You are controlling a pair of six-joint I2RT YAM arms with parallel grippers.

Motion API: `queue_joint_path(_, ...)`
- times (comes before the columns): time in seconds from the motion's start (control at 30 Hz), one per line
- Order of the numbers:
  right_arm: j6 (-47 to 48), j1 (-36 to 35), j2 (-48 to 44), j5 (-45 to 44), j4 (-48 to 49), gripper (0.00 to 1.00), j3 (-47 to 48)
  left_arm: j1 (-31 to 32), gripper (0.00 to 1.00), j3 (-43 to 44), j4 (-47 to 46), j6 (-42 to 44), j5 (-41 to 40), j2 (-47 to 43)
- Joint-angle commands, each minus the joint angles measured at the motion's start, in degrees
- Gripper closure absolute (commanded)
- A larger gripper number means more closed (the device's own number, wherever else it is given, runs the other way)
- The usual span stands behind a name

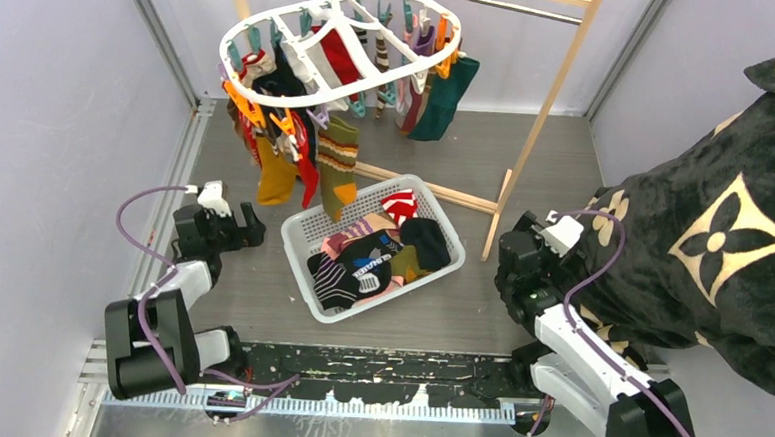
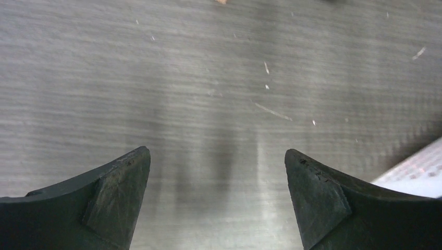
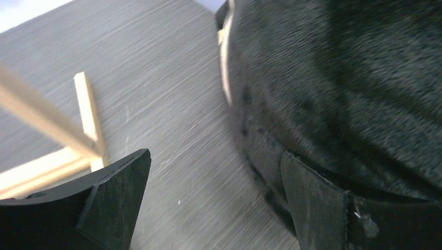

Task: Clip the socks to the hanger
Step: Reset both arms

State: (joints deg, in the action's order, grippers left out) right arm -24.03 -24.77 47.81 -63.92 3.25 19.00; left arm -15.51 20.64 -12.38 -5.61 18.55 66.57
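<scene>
The white oval hanger (image 1: 234, 42) hangs from the wooden rack at the back, with teal, orange and purple pegs. Several socks are clipped to it, among them a mustard one (image 1: 273, 178), an olive striped one (image 1: 337, 161) and a teal one (image 1: 445, 96). More socks (image 1: 371, 260) lie heaped in the white basket (image 1: 302, 236) mid-table. My left gripper (image 1: 253, 226) (image 2: 217, 156) is low over bare table left of the basket, open and empty. My right gripper (image 1: 518, 247) (image 3: 213, 156) is right of the basket, open and empty, its right finger (image 3: 312, 203) close beside the black blanket.
The light wooden rack frame (image 1: 544, 117) stands behind the basket; its foot (image 3: 88, 109) lies ahead-left of the right gripper. A big black plush blanket (image 1: 724, 226) (image 3: 339, 78) fills the right side. A basket corner (image 2: 417, 169) shows right of the left gripper. Walls close in on both sides.
</scene>
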Motion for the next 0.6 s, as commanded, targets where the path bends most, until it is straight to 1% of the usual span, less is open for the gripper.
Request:
queue_joint_path(0.0,3.42,7.02,2.89,-0.16,17.30,0.00,-1.82,-0.14,0.00,-0.70,-20.50,-0.77,-1.48,4.66)
queue_joint_path(0.13,5.17,12.33,6.76,3.15,24.09,0.00,-3.93,-0.05,0.00,0.11,-22.47,-2.94,-2.45,7.31)
queue_joint_path(0.23,5.21,15.38,12.96,6.46,31.60,0.00,-5.03,0.02,0.00,0.32,-25.33,-6.13,-2.60,9.59)
queue_joint_path(0.37,8.51,16.79,21.97,10.40,42.78,0.00,-5.69,1.82,0.00,1.08,-27.35,-7.46,-3.97,11.74)
queue_joint_path(0.43,9.90,17.18,25.71,11.74,48.45,0.01,-5.19,2.29,0.00,1.11,-30.56,-7.99,-4.77,13.35)
queue_joint_path(0.57,10.32,18.41,32.64,15.45,53.22,0.02,-3.67,4.00,0.00,0.69,-37.80,-6.33,-6.50,17.45)
